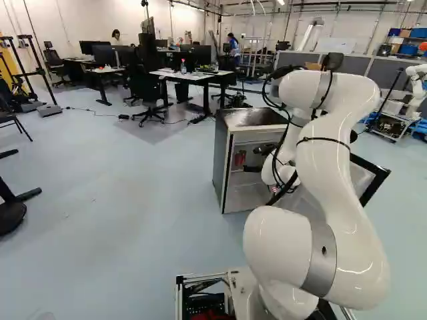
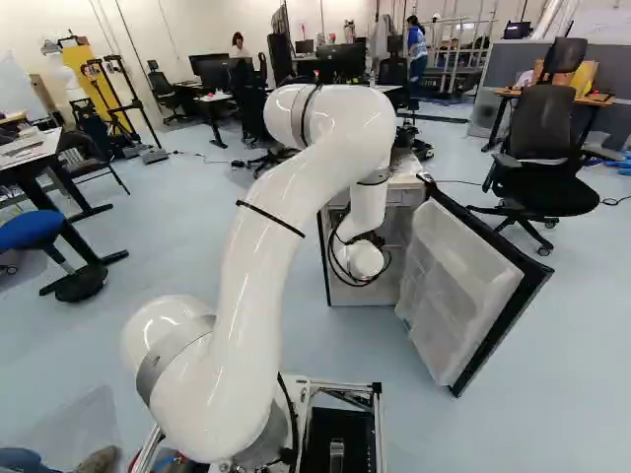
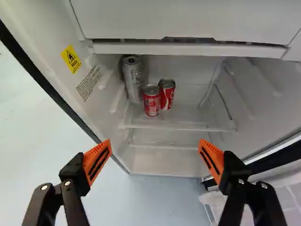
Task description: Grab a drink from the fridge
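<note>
Gripper [image 3: 155,145] open wide, nothing btwn the orange pads. Wrist view: front red can [image 3: 152,100] is str. ahead, deeper in the fridge [image 1: 223,160], approx. in line w/ mid-gap, well apart from the fingertips. Upright, long axis vert.; fingers spread across that axis, so a side grasp looks OK. Only one arm [image 1: 333,133], so no choice of nearer one. Fridge is right of ctr in L base view; door [image 2: 463,296] open, right of ctr in R base view.

Rear red can [image 3: 167,93] just beside/behind the front one, on the door side; tall silver can [image 3: 133,77] further back, nearer the stickered wall. All 3 on glass shelf [image 3: 174,122], below the white compartment [image 3: 188,19]. Next move prob. fwd, low under that compartment's edge; risk = nudging a neighbour can, as gaps are tight. Can't tell which drink is wanted; front one seems easiest.

Labels: both red cans have red/pale print, tall one has dark print on silver. Yellow warning sticker [image 3: 71,59], black triangle, + small-text block [image 3: 89,83] on wall, wording n/a.
</note>
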Available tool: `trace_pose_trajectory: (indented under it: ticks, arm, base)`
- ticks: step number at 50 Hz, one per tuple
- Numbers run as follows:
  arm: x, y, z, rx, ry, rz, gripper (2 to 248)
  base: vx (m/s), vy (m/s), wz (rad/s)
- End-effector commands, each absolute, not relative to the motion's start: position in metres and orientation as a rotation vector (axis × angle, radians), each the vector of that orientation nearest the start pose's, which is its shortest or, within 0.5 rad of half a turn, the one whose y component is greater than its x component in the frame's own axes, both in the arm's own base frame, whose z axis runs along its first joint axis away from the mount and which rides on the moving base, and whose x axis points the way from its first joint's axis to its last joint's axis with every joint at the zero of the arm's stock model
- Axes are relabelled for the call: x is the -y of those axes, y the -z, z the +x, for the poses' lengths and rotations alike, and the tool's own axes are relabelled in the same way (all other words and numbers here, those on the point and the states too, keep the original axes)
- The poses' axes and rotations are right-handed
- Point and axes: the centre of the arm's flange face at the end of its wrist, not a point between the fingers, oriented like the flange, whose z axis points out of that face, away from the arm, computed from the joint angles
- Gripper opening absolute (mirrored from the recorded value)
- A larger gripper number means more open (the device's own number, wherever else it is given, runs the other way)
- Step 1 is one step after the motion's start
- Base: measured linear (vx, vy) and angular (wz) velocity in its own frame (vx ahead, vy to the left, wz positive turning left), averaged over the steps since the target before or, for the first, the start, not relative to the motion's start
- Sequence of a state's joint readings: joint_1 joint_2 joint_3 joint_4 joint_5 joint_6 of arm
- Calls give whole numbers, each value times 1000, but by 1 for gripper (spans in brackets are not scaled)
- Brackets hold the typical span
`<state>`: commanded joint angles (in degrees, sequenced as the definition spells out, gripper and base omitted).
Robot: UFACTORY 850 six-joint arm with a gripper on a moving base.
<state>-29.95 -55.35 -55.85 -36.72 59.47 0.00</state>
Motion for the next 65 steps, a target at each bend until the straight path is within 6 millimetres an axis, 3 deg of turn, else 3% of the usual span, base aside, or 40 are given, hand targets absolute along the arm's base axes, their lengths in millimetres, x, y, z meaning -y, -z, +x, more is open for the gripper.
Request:
trace_pose_trajectory:
  ticks: [29,65]
  arm:
    - [230,-80,518,178,1658,-2578,247]
    - [229,-31,538,191,1705,-2525,247]
  base:
    - [0,0,0]
    - [0,0,0]
